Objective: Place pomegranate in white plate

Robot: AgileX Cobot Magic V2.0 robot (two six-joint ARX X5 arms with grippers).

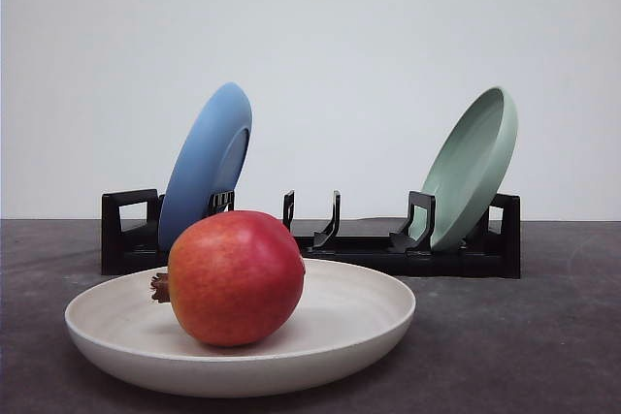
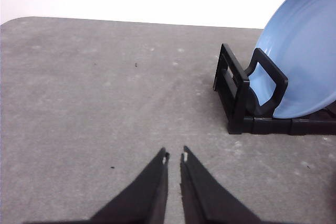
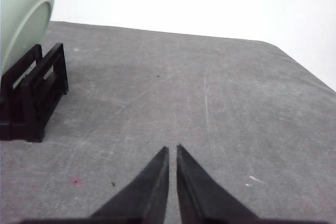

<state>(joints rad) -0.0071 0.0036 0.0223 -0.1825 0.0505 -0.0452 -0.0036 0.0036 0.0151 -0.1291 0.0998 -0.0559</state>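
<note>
The red pomegranate with its brown crown pointing left rests inside the white plate at the front of the table in the front view. In the left wrist view my left gripper is shut with nothing between its black fingers, over bare grey table beside the rack's end. In the right wrist view my right gripper is shut too, empty, above bare table off the rack's other end.
A black dish rack stands behind the white plate. A blue plate leans in its left slot, and a pale green plate leans in its right slot. The grey table ends at a white wall.
</note>
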